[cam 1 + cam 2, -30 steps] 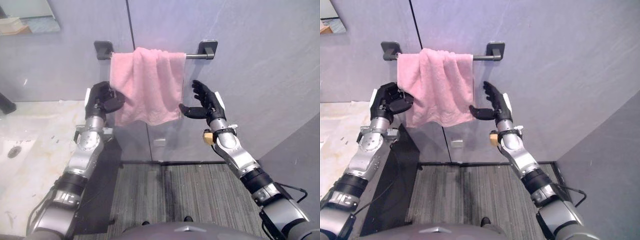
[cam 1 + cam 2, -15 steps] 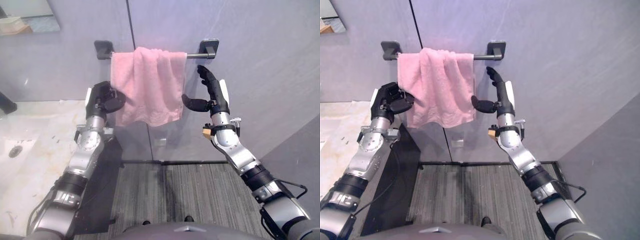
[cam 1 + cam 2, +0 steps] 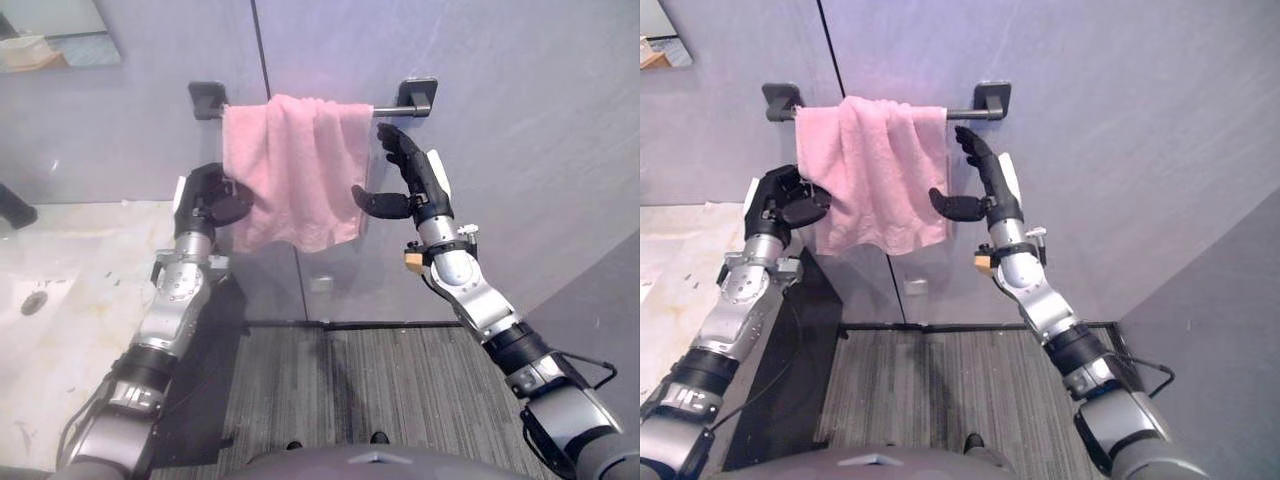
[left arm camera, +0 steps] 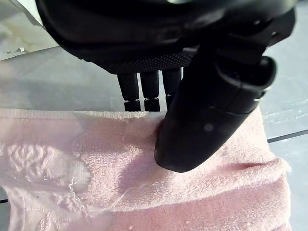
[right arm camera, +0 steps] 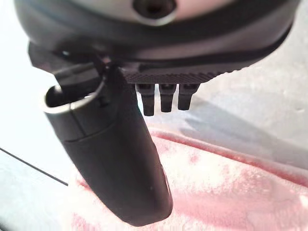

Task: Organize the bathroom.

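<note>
Pink towel [image 3: 297, 170] hangs bunched over a dark wall rail [image 3: 385, 111], covering the rail's left and middle part; right stretch of rail bare up to its bracket. No readable writing or labels anywhere. A pale box shows at the top left corner; a pale stained countertop [image 3: 70, 330] sits at far left with a round drain [image 3: 33, 298] in it. Left hand [image 3: 208, 196] is at the towel's left lower edge, fingers curled round the cloth with the thumb pressed on its face, as the left wrist view shows. Right hand [image 3: 412, 182] is just beside the towel's right edge, fingers straight and upright, thumb spread wide toward the cloth; whether the thumb touches cannot be told. Grey wall panels [image 3: 500, 120] behind, dark ribbed floor mat [image 3: 350, 380] below.
</note>
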